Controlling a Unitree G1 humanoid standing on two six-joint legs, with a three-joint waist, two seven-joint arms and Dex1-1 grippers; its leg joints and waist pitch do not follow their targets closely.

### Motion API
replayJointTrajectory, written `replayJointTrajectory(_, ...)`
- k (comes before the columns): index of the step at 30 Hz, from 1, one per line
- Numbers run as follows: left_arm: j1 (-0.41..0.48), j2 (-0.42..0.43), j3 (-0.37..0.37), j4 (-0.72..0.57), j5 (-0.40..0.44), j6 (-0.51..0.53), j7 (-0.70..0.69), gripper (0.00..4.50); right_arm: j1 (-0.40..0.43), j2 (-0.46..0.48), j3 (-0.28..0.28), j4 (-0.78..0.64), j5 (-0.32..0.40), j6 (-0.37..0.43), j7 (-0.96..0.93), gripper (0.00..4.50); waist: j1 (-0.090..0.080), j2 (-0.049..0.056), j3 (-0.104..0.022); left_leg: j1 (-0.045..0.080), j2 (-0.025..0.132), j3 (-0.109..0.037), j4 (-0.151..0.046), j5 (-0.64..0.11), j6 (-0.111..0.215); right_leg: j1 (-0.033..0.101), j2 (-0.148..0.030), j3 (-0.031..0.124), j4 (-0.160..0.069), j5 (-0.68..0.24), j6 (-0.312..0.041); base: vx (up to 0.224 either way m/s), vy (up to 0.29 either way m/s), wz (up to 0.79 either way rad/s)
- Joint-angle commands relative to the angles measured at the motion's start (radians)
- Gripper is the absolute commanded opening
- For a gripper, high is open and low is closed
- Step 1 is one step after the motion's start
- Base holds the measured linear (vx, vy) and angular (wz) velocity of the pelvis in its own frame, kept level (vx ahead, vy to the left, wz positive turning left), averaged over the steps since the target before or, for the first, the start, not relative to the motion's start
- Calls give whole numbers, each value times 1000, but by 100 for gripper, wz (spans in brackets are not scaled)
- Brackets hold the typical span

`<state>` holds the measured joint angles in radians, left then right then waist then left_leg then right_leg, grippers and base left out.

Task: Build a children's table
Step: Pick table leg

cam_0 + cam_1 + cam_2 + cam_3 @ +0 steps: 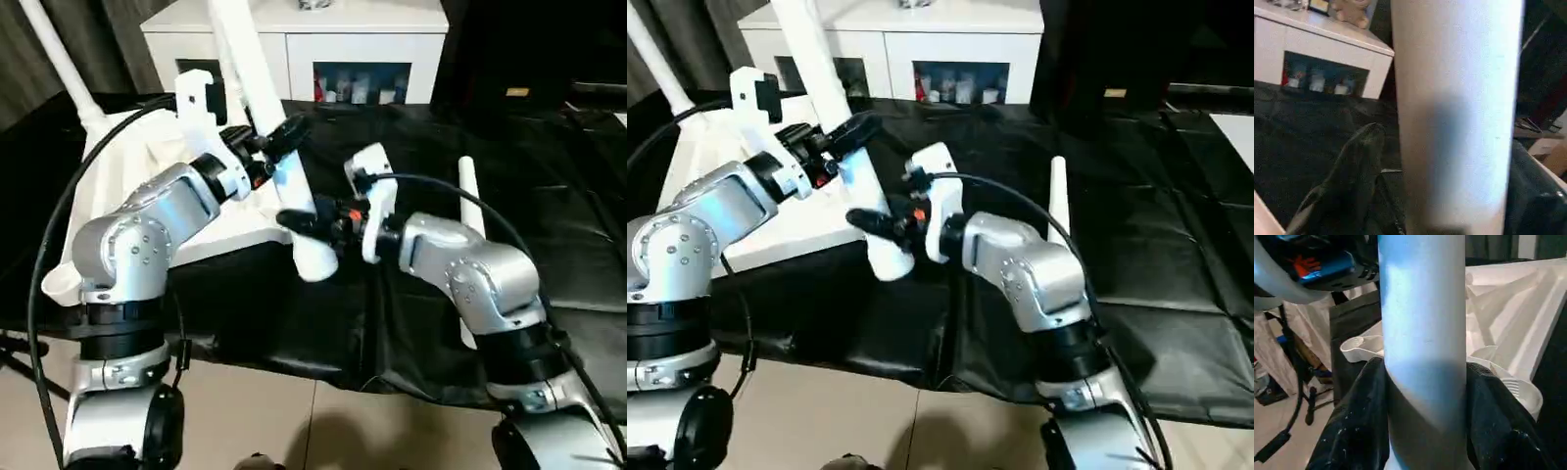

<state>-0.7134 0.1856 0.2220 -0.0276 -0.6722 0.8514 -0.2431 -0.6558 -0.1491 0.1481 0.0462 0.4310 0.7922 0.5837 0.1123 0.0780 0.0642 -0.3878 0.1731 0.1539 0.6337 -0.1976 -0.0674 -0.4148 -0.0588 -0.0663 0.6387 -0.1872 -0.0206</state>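
Right now the children's table (pixel 211 220) lies upside down on the black-covered work surface (pixel 549 225), its ribbed underside facing up, toward the robot's left side of the scene. One leg already stands in a far corner of the top (pixel 59 59), rising out past the picture's upper edge, and an open round socket (pixel 59 284) shows at the near left corner. A second long white leg (pixel 269 147) leans up from the table's near right corner, its thick end (pixel 313 262) low by the table's edge and its narrow end running up toward the white cabinet with glass doors (pixel 323 44) behind. Both grippers are on this leg. The right gripper (pixel 1425 421) is low on it, close to the thick end, and in the right wrist view its two black fingers (pixel 1352 431) press against the leg from either side, pinching it. The left gripper (pixel 279 137) sits higher up the same leg; in the left wrist view one black finger (pixel 1352 181) stands apart from the leg with a gap between them, so the fingers are spread around the leg rather than clamping it. Another white leg (pixel 470 211) lies loose on the black cover behind the right forearm (pixel 470 274). Pale floor (pixel 294 421) shows below the surface's near edge.
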Motion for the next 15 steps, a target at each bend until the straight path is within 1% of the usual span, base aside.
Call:
replayJointTrajectory(1,10,5,24,-20,0,15,23,284,-22,4,6,-10,-9,-24,-5,186,1,-6,-85,4,36,-15,-69,-84,4,65,-74,50,-75,-153,-166,0,0,0)
replayJointTrajectory(2,11,4,25,-22,-3,16,25,284,-23,4,7,-11,-10,-25,-5,186,1,-6,-85,4,37,-15,-69,-83,4,65,-73,50,-74,-149,-164,0,0,0)
replayJointTrajectory(4,13,1,26,-27,-5,20,28,261,-23,4,11,-9,-13,-28,-4,186,1,-5,-85,4,37,-16,-69,-81,5,65,-73,49,-73,-146,-163,0,0,0)
replayJointTrajectory(5,13,-1,29,-30,-14,22,24,251,-24,4,12,-7,-16,-30,-6,186,1,-7,-85,5,37,-15,-69,-80,6,65,-74,50,-73,-142,-165,0,0,0)
replayJointTrajectory(6,13,-2,30,-32,-21,24,20,251,-24,4,13,-5,-17,-32,-7,186,1,-5,-85,5,38,-15,-68,-81,6,64,-74,50,-73,-143,-167,0,0,0)
replayJointTrajectory(9,11,1,30,-34,-39,31,8,217,-24,6,9,0,-27,-35,-10,186,1,-4,-84,5,36,-14,-69,-89,5,64,-73,50,-75,-154,-167,0,0,0)
replayJointTrajectory(10,11,2,29,-34,-40,31,7,217,-24,6,9,2,-29,-36,-9,186,1,-4,-84,5,36,-14,-69,-91,5,64,-74,50,-75,-157,-166,0,0,0)
replayJointTrajectory(15,0,15,30,-36,-59,43,-24,188,-33,5,9,12,-39,-48,-16,186,1,-3,-84,6,37,-16,-70,-94,1,63,-73,50,-75,-163,-158,0,0,0)
